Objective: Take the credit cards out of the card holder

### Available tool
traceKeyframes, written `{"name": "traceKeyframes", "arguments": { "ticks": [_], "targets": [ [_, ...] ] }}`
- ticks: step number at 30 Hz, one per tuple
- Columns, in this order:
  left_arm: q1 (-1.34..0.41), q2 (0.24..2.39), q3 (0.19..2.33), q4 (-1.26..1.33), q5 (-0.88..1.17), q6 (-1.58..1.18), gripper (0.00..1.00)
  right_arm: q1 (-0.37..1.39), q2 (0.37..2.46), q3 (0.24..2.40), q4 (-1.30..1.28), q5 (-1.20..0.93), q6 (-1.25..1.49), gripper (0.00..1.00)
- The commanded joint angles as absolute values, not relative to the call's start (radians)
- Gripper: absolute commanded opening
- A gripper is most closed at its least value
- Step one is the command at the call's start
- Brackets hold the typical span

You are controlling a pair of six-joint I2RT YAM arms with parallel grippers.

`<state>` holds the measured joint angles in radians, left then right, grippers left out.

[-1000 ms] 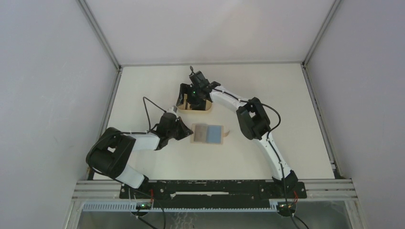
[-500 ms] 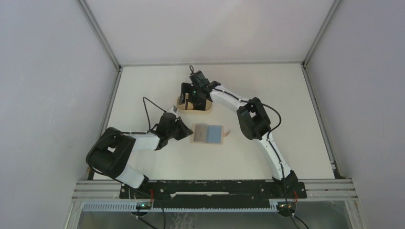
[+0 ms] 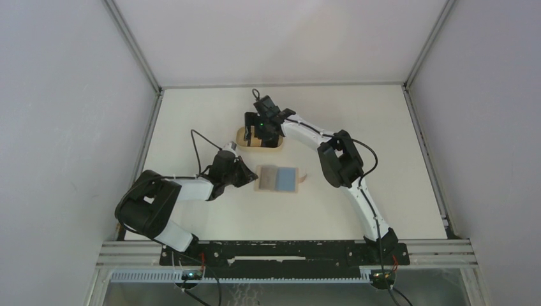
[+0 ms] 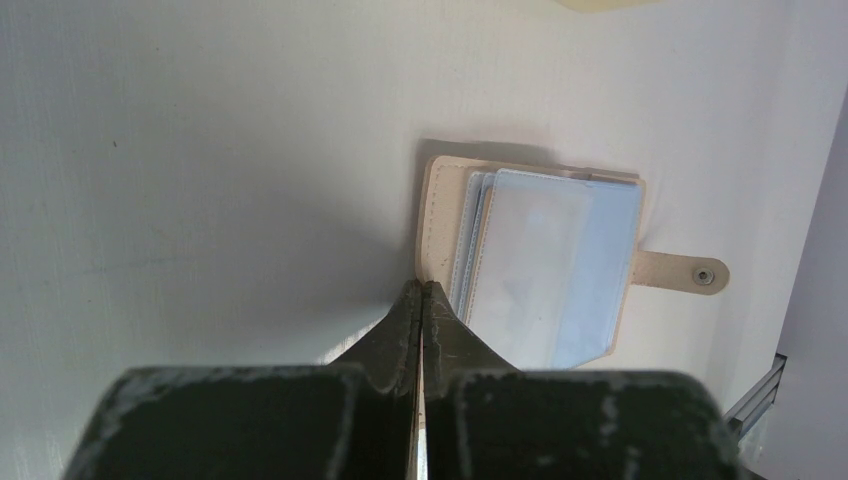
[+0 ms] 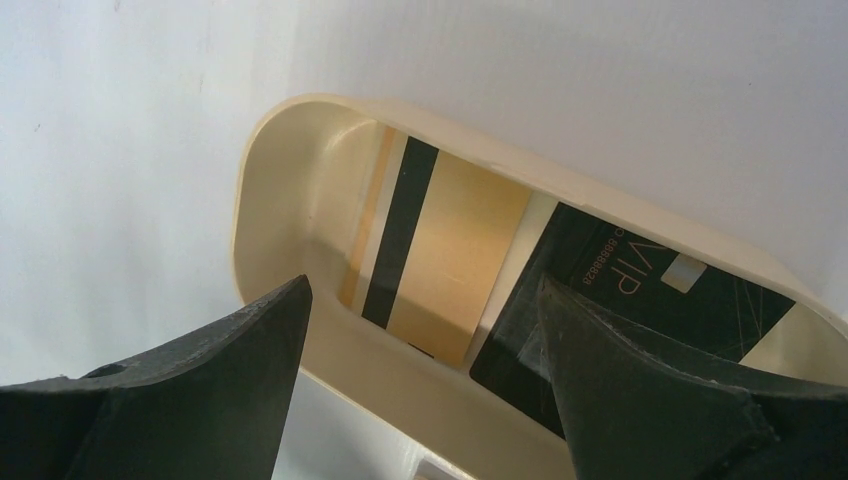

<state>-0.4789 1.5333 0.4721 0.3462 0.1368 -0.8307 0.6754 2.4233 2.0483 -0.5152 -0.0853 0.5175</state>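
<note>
Tan card holder (image 4: 437,225) open, sleeves (image 4: 535,265) seemingly clear; left pincer (image 4: 421,291) closed, right pincer (image 5: 422,292) spread.

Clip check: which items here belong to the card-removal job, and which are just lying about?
Job in hand:
- card holder, lying open
- gold card and black VIP card, both out of the holder
- left gripper at the holder's edge
- right gripper over the tray

Not named in the task:
- oval tray, holding both cards
</note>
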Motion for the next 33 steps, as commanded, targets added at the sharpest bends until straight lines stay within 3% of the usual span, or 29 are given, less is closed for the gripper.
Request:
{"name": "traceKeyframes", "arguments": {
  "ticks": [1,11,19,26,33],
  "targets": [
    [-0.471,1.575,0.408,0.142,0.087,-0.785,0.0,0.698,2.422,2.062,-0.583,-0.077,0.508,0.93],
    [-0.472,1.566,0.399,0.142,0.084,-0.787,0.0,0.733,2.506,2.188,-0.593,-0.162,0.573,0.93],
    [-0.472,1.551,0.399,0.134,0.078,-0.787,0.0,0.703,2.443,2.147,-0.582,-0.153,0.564,0.93],
    [-0.472,1.497,0.407,0.11,0.07,-0.781,0.0,0.615,2.069,1.829,-0.265,-0.298,0.529,0.94],
    [-0.472,1.508,0.429,0.097,0.075,-0.779,0.0,0.638,1.758,1.476,-0.211,-0.319,0.429,0.94]
  ]
}}
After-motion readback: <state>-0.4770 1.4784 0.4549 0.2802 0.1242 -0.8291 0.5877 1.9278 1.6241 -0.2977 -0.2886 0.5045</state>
